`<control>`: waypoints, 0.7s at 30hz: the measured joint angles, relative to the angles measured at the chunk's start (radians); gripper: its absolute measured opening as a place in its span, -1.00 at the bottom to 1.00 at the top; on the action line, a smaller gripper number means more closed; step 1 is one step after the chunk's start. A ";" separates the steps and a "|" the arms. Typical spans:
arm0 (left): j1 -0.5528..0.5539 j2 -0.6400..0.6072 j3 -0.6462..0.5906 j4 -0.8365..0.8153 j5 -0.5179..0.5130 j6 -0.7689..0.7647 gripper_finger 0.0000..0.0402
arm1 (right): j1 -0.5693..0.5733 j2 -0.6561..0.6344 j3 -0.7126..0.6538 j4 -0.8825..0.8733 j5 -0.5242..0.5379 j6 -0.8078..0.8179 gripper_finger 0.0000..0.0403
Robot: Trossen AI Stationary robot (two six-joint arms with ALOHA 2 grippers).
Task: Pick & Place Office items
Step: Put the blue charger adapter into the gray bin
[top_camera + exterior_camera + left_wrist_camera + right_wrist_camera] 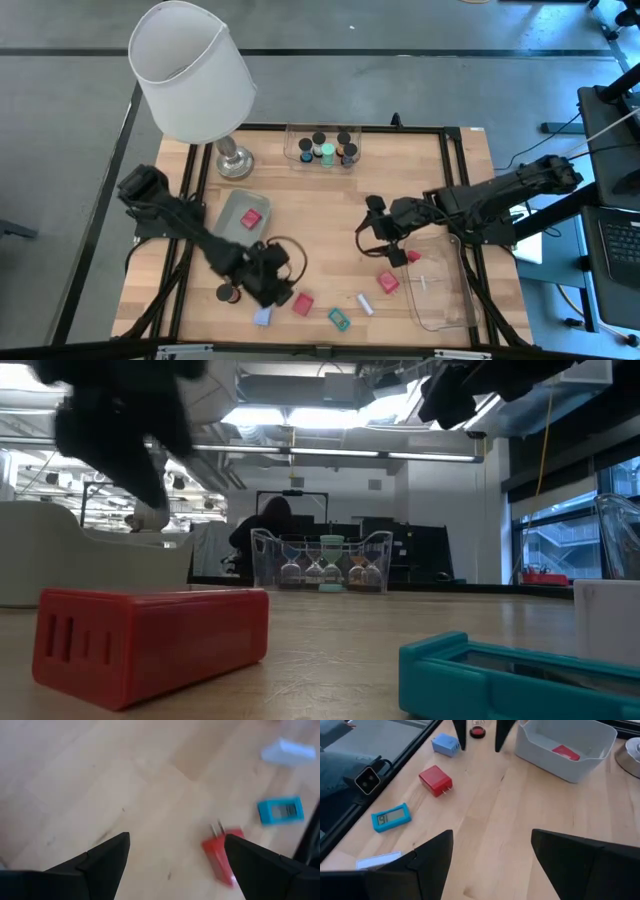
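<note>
Wooden tabletop (330, 220) inside a black frame, concrete floor around it; white-shaded lamp (192, 70) at 11 o'clock

Sorted so far, as far as can be judged:
- clear tray (322, 147) at 12 o'clock, holding several small hourglasses
- grey bin (243, 212) at 9 o'clock, holding one flat red piece (252, 216)
- clear tray (445, 290) at 4 o'clock, contents too faint to tell

Left loose, all toward 6 o'clock:
- red plug block (302, 303), prongs showing in the wrist views
- teal clock-like piece (339, 319) just beside it
- pale-blue block (264, 316)
- small white stick (365, 304)
- second red block (388, 283) near the 4 o'clock tray
- small hourglass with a dark top (228, 294) at 7 o'clock

Judgement: roughly half placed, six pieces outstanding

Left gripper (283, 294): low over the 6 o'clock cluster, fingers (105, 857) spread wide, nothing between them; the red plug block lies just beside one finger, not touching

Right gripper (372, 232): raised near table centre, toward 3 o'clock, fingers (427, 855) apart and empty, bare wood between them
</note>
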State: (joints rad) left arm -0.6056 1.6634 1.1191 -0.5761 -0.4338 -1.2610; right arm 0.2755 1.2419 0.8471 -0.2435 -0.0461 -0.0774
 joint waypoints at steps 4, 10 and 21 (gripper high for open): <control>-0.060 0.011 0.000 0.045 -0.013 0.049 0.60 | 0.016 0.000 0.000 0.005 0.035 0.017 0.35; -0.072 0.011 0.000 0.145 -0.063 0.099 0.60 | 0.017 0.000 0.000 0.008 0.077 0.050 0.35; -0.017 0.004 0.000 0.160 0.044 -0.259 0.60 | 0.017 0.000 0.000 0.012 0.091 0.062 0.35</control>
State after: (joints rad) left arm -0.6231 1.6676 1.1191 -0.4161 -0.3903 -1.5201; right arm 0.2924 1.2423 0.8471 -0.2317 0.0452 -0.0155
